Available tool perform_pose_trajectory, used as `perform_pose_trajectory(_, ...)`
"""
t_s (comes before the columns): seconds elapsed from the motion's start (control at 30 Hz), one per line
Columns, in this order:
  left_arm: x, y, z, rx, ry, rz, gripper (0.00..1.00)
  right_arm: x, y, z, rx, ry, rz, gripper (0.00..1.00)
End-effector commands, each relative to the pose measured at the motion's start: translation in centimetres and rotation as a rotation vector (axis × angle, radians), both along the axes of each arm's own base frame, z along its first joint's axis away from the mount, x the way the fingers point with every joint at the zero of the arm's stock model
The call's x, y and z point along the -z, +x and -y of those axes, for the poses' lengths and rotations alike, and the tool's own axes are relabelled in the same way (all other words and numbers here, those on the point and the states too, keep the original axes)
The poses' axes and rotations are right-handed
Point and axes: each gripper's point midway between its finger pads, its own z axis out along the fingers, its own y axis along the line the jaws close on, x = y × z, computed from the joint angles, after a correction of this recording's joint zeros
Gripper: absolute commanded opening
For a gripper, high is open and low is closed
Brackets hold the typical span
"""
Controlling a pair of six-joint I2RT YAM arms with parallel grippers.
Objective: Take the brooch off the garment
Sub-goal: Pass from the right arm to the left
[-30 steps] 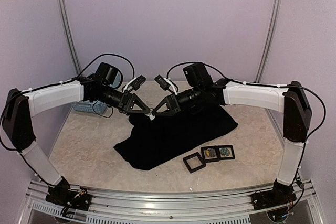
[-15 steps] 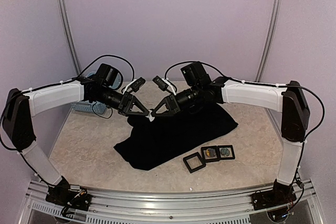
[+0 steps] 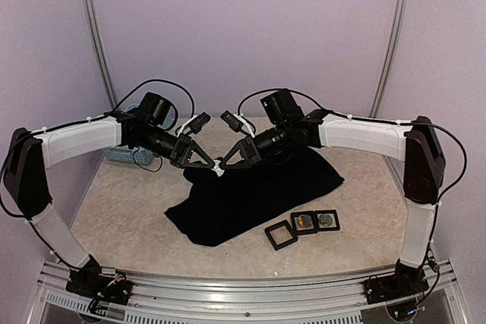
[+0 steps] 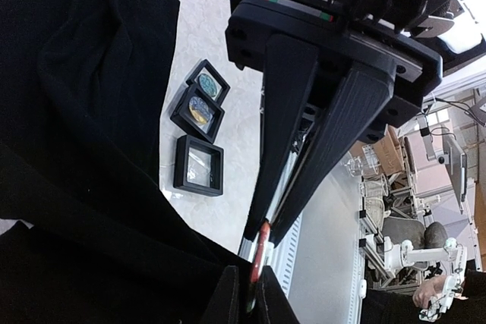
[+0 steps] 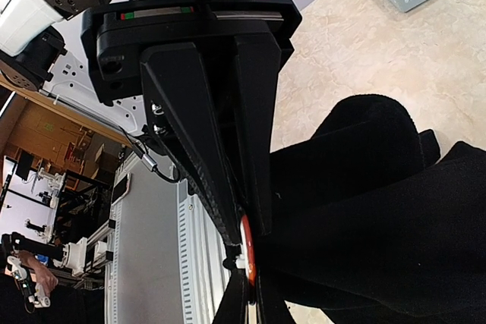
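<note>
Top external view vs 1 sec ago: right arm has crept a touch toward the left, little else moved, so I'd say the pull is only starting. Brooch (image 4: 260,252) sits btwn the 2 tool tips, at the raised far-left edge of the garment (image 3: 258,191); can't tell if it's unpinned yet. Left gripper (image 3: 214,162) & right gripper (image 3: 225,163) meet nose to nose, arms stretched inward, both jaws closed, pinching the brooch

- the right arm (image 3: 357,136) swings a little further left.
- the right gripper (image 3: 225,163) nudges toward the left gripper (image 3: 213,163), carrying the brooch (image 3: 219,168) between them slightly left.
</note>
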Motion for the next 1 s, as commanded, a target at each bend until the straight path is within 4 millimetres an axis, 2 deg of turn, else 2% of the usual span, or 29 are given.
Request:
perform_pose_trajectory(0.0, -0.1, -1.2, 0.2, 0.021, -0.016, -0.058, 0.0, -0.3, 2.5, 0.1, 0.077, 0.027, 0.058, 0.14)
perform_pose_trajectory(0.1, -0.4, -0.6, 0.0, -0.019, -0.019, -0.058, 0.0, -1.3, 3.3, 1.3, 0.138, 0.063, 0.08, 0.27)
perform_pose_trajectory(0.2, -1.3, 0.1, -0.1, -0.058, -0.042, -0.031, 0.0, -2.3, 3.2, 2.2, 0.169, 0.076, 0.09, 0.41)
perform_pose_trajectory(0.37, -2.6, 1.0, -0.7, -0.132, -0.098, -0.013, 0.0, -3.6, 2.5, 3.0, 0.227, 0.156, 0.05, 0.53)
perform_pose_trajectory(0.53, -3.6, 1.5, -1.2, -0.164, -0.144, -0.005, 0.0, -3.1, 2.1, 3.2, 0.268, 0.141, 0.065, 0.56)
perform_pose_trajectory(0.7, -4.5, 1.7, -1.5, -0.166, -0.18, -0.004, 0.0, -3.9, 1.9, 2.1, 0.271, 0.208, 0.041, 0.59)
perform_pose_trajectory(0.97, -5.2, 1.9, -1.5, -0.169, -0.213, 0.011, 0.0, -3.9, 1.0, 0.4, 0.222, 0.234, 0.011, 0.6)
